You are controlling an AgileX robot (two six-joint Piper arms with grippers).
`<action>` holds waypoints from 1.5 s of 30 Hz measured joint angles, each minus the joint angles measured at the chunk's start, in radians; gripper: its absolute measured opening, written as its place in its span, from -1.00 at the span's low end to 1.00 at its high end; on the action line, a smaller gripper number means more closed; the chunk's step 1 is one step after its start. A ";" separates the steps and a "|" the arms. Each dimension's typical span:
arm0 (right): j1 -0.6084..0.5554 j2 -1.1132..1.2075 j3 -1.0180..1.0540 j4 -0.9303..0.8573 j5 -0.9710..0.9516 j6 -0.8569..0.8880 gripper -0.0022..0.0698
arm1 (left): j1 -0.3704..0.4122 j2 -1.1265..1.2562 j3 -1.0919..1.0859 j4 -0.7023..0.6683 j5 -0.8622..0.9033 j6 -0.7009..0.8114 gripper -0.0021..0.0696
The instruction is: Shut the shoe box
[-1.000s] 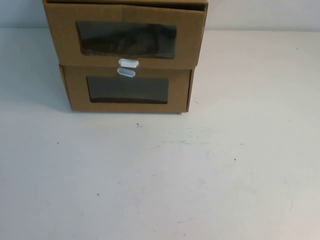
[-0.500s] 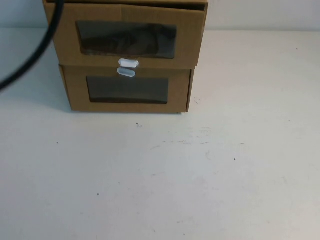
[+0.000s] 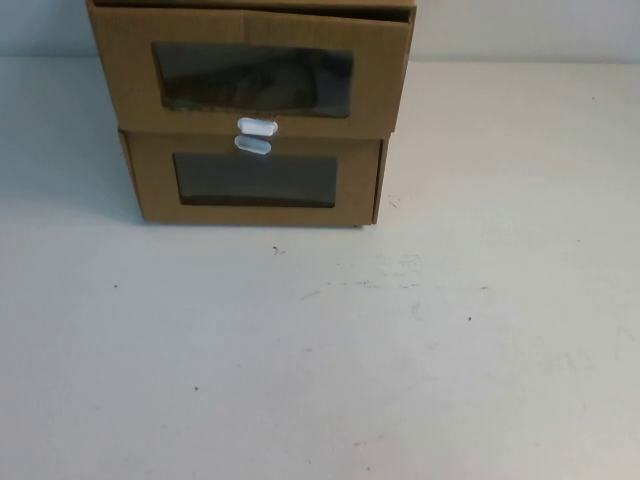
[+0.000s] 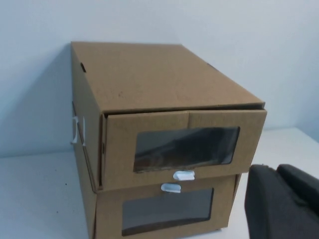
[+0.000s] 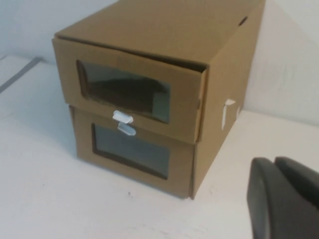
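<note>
Neither gripper's jaw state can be told: the left gripper (image 4: 281,201) and right gripper (image 5: 284,196) show only as dark bulk at the edge of their own wrist views, and neither appears in the high view. Both hang short of the stack, facing it across the table (image 3: 330,350). At the table's far edge, left of centre, the shoe box (image 3: 250,65) sits on the lower box (image 3: 255,180), its drawer front jutting toward the robot. Closing means pushing straight back along the box's long axis. Its tab (image 3: 257,126) nearly touches the lower tab (image 3: 252,145)
</note>
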 joint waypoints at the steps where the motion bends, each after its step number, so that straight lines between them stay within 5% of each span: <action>1: -0.002 -0.069 0.069 -0.001 -0.043 0.000 -0.97 | 0.000 -0.039 0.035 0.000 -0.017 -0.008 -0.95; 9: -0.002 -0.528 0.483 -0.001 -0.231 0.000 -0.97 | 0.000 -0.263 0.305 0.000 -0.077 -0.024 -0.95; 18: -0.002 -0.665 0.754 -0.001 -0.357 0.000 -0.97 | 0.000 -0.260 0.577 0.000 -0.249 -0.024 -0.95; 45: -0.002 -0.670 0.851 0.052 -0.155 -0.002 -0.97 | 0.000 -0.271 0.657 0.000 -0.308 -0.026 -0.95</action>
